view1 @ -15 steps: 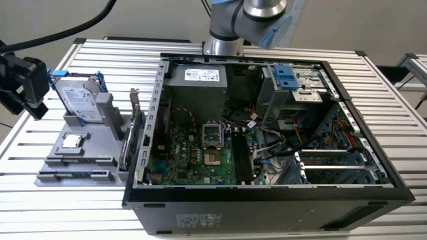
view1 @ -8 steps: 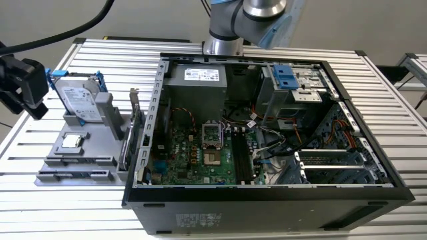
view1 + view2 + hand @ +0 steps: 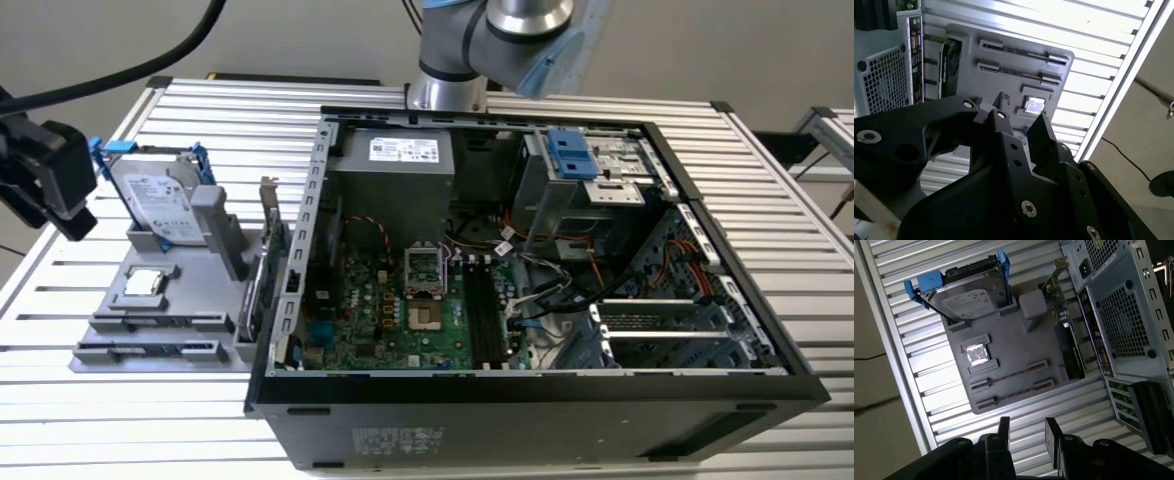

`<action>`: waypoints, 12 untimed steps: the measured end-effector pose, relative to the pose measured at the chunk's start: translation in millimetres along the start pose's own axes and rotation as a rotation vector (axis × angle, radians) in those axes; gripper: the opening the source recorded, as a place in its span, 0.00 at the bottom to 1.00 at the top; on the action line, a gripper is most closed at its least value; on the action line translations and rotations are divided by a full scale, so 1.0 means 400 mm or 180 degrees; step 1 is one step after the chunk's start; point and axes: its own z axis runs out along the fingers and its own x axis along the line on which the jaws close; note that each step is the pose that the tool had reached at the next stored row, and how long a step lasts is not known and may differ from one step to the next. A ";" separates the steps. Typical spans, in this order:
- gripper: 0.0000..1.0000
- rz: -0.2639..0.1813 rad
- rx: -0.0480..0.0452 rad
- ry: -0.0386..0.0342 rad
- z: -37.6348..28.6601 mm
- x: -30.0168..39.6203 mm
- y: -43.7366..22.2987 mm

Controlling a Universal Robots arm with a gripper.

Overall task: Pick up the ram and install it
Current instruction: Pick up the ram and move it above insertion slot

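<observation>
Two ram sticks stand on edge as thin dark strips between the clips of a grey parts tray (image 3: pixel 1019 347); the nearer ram (image 3: pixel 1016 393) lies closest to my fingers, and it appears again in the second wrist view (image 3: pixel 1021 71). My gripper (image 3: pixel 1027 432) hovers above the tray's edge, apart from the ram, its two black fingers open with nothing between them, as the second wrist view also shows (image 3: pixel 1021 117). In the exterior view my black tool head (image 3: pixel 47 170) hangs at the exterior view's left of the tray (image 3: pixel 120 315). The motherboard's memory slots (image 3: pixel 487 310) sit inside the open case.
On the tray also rest a hard drive in a blue frame (image 3: pixel 969 295), a square silver processor chip (image 3: pixel 977 354) and an expansion card (image 3: pixel 1069 347) with a metal bracket. The open computer case (image 3: pixel 534 385) lies beside the tray on a ribbed aluminium table (image 3: pixel 160 420).
</observation>
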 end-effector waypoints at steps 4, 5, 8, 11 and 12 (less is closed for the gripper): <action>1.00 0.0081 0.0001 -0.0004 0.001 0.000 0.000; 1.00 0.0102 0.0001 -0.0005 0.001 0.000 0.000; 1.00 0.0159 0.0001 -0.0008 0.001 0.000 0.000; 1.00 0.0214 0.0002 -0.0010 0.002 0.000 0.000; 1.00 0.0231 0.0002 -0.0011 0.002 0.000 0.000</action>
